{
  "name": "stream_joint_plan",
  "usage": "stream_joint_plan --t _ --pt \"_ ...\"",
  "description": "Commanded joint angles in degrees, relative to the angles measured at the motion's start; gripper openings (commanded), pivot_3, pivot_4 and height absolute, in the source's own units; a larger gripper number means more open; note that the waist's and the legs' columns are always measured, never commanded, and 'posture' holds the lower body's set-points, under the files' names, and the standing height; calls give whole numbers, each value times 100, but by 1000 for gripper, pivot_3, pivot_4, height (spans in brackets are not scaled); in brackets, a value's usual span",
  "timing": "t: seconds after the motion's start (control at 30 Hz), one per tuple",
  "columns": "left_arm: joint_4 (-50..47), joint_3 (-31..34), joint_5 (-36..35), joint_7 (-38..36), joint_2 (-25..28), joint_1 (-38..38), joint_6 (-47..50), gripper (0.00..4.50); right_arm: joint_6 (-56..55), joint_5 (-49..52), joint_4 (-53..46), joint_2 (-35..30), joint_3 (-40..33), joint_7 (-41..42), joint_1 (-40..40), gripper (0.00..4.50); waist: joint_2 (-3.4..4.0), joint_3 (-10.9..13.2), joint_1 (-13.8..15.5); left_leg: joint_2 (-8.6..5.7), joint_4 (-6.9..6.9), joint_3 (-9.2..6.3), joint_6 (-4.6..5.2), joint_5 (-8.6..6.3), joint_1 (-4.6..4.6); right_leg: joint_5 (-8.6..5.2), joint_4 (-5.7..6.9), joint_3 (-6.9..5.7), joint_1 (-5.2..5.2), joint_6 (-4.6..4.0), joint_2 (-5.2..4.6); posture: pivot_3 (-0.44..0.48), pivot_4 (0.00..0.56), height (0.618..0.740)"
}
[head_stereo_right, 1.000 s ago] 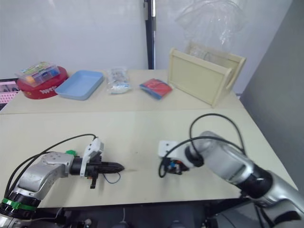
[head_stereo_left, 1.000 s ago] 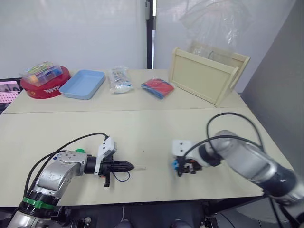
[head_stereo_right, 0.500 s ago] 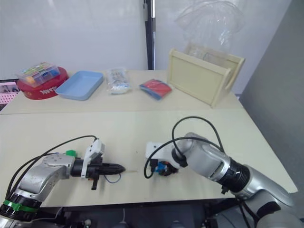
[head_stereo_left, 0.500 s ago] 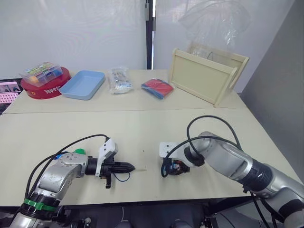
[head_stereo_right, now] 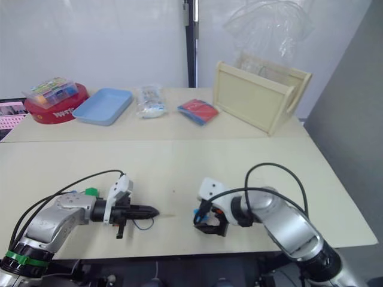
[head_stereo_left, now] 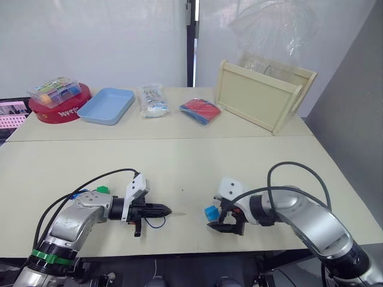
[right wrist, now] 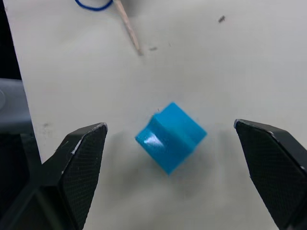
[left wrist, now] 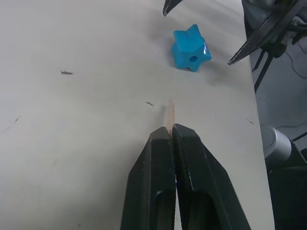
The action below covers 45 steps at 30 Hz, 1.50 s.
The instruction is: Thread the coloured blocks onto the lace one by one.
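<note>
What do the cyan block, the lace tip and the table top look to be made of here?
The cyan block looks like hard plastic: its faces are glossy with a bright highlight. The lace tip looks like pale wood or stiff plastic, matte and straight; which one is unclear. The table top seems a matte beige laminate, smooth with small dark scuffs. The left gripper is shut on the lace tip.

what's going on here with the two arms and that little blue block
The robot is threading blocks onto a lace. Its left gripper is shut on the lace, pale stiff tip poking out toward a cyan block lying on the table. The right gripper hangs over that block with its jaws wide open, one finger on either side, not touching it. The block is not on the lace yet.
</note>
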Motion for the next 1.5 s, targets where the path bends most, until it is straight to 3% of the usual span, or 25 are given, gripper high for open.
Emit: stream_joint_plan --t 0.03,0.37,0.83,0.87,1.07,1.13,1.3,1.5 --pt "-19 -16 -30 -98 -17 -139 -43 0 -852 -63 191 -136 73 199 -253 4477 0 0 -15 1 0 0 0 0 1 0 0 0 0 0 1 0 150 740" --pt "-19 -38 -22 -133 -14 -149 -44 0 -2262 -339 1410 -568 1241 2041 -1539 4477 1 1 5 3 1 0 0 0 -2 0 -6 0 1 0 2 0 150 740" --pt "-169 22 -66 -52 -6 -2 -7 0 -3379 -672 2481 -67 1196 2286 -1452 4477 1 1 3 3 2 0 0 0 -2 0 -3 -1 1 0 1 0 150 740" --pt "-169 24 -64 -54 -1 0 -9 0 -3427 -672 2516 -59 1175 2287 -1419 3949 1 1 4 3 2 0 0 0 -2 0 -3 -1 1 0 1 0 150 740" --pt "-153 29 -58 -69 26 -19 0 0 -3558 -667 2630 33 1047 2235 -1318 1952 1 1 4 3 2 0 -1 0 -2 0 -3 -1 1 0 1 0 150 740" --pt "-165 24 -66 -63 19 -43 17 0 -3576 -674 2645 79 1008 2217 -1283 1478 1 1 -1 3 2 0 0 0 -1 0 -2 -1 1 0 1 0 150 740" --pt "-249 6 -116 -40 -49 -70 41 0 -3561 -710 2675 174 902 2076 -1178 1425 1 1 3 3 2 0 -1 0 -2 0 -2 -1 1 0 1 0 150 740" --pt "-444 -284 36 313 -537 -54 -42 0 -3172 -856 2532 227 872 1752 -893 1425 0 0 18 2 5 0 -1 0 1 0 -3 -1 8 0 0 0 150 740"
